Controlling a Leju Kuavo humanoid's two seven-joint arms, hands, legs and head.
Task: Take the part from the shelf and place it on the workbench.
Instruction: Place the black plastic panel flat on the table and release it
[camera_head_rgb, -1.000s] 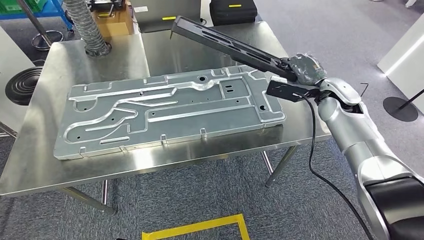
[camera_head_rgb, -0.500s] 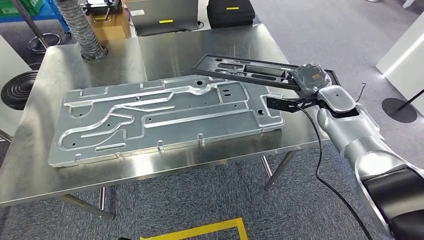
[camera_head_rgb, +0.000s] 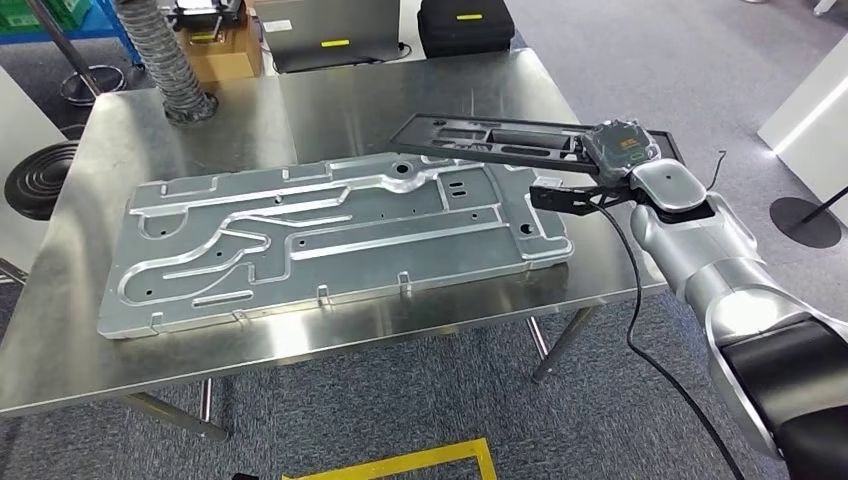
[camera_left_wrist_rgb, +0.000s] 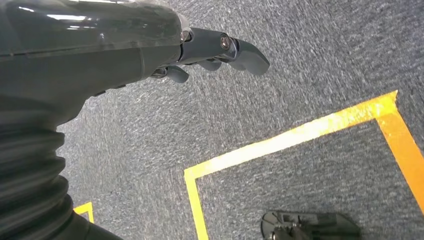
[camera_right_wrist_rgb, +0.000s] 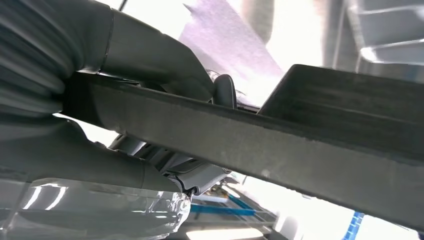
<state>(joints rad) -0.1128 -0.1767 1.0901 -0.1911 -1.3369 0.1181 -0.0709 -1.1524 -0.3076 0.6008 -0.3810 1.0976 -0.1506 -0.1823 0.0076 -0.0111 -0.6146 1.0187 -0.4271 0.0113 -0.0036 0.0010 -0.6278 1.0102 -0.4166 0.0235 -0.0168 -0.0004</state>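
Right robot hand (camera_head_rgb: 620, 150) grips the black part (camera_head_rgb: 500, 135) by one end, level just above the worktop (camera_head_rgb: 420, 85) behind the plate (camera_head_rgb: 330, 235); retrieval appears done, lowering and release remain.

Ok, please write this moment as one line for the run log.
right hand: holds black part over table | left hand: hangs, holds nothing | metal plate: on table

The right robot hand (camera_head_rgb: 620, 150) covers the black part's (camera_head_rgb: 490, 137) near end, hiding its fingers there.
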